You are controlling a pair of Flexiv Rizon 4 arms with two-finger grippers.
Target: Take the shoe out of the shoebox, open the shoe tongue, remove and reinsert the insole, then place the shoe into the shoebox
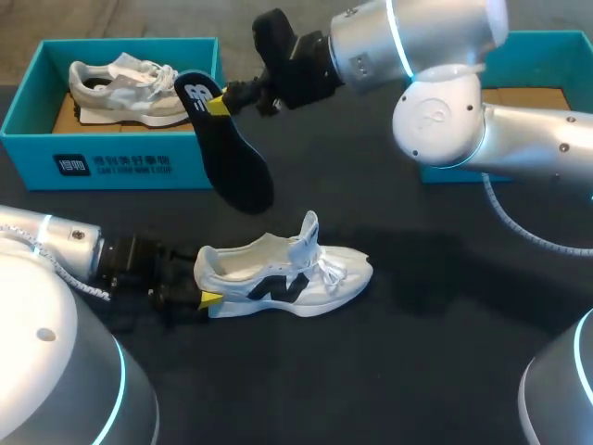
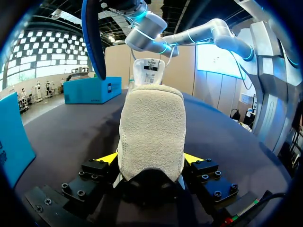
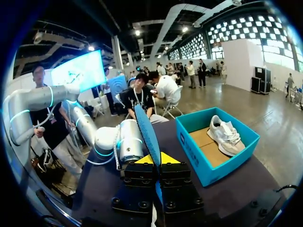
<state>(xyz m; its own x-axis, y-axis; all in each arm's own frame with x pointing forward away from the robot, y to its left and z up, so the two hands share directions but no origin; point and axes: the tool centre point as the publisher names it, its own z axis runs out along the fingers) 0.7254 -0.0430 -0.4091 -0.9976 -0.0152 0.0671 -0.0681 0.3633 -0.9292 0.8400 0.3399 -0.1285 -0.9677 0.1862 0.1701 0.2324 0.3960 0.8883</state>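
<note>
A white shoe (image 1: 287, 273) lies on its sole mid-table, tongue pulled up. My left gripper (image 1: 206, 298) is shut on its heel; in the left wrist view the fleecy heel (image 2: 151, 127) fills the gap between the yellow fingertips (image 2: 106, 158). My right gripper (image 1: 218, 104) is shut on the heel end of a dark insole (image 1: 232, 158), which hangs in the air above and behind the shoe. In the right wrist view the insole (image 3: 147, 130) stands edge-on between the tips of the right gripper (image 3: 154, 159).
A teal shoebox (image 1: 111, 167) at the back left holds a grey shoe (image 1: 125, 88); the box (image 3: 215, 163) also appears in the right wrist view. A second teal box (image 1: 556, 56) stands at the back right, behind my right arm.
</note>
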